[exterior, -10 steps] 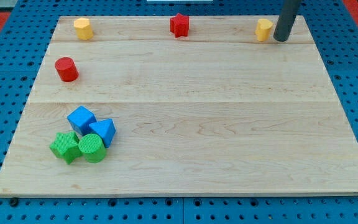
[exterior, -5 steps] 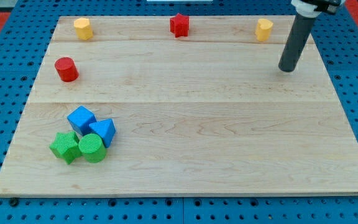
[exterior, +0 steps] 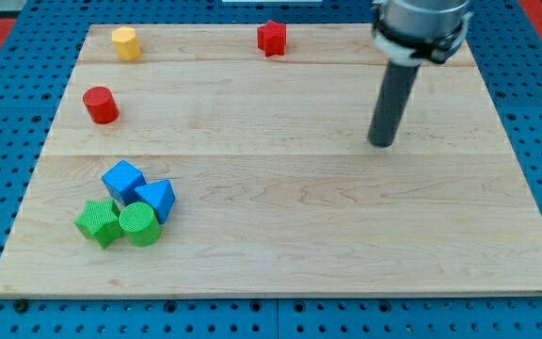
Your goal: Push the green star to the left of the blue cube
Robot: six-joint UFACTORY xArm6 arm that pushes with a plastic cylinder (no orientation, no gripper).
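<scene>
The green star [exterior: 98, 222] lies near the view's bottom left of the wooden board, just below the blue cube [exterior: 122, 179] and touching the green cylinder [exterior: 138, 224] on its right. A blue triangular block [exterior: 157, 199] sits against the cube's right side. My tip [exterior: 381, 143] is right of the board's middle, far to the right of this cluster and touching no block.
A red cylinder [exterior: 100, 104] stands at the left, above the cluster. A yellow block [exterior: 125, 42] and a red star [exterior: 272, 38] sit along the top edge. The arm hides the yellow block at the top right. The board's left edge [exterior: 28, 188] is close to the cluster.
My tip has moved from the top right corner down and to the left, towards the board's middle. The arm now covers the yellow block at the top right. No block has moved.
</scene>
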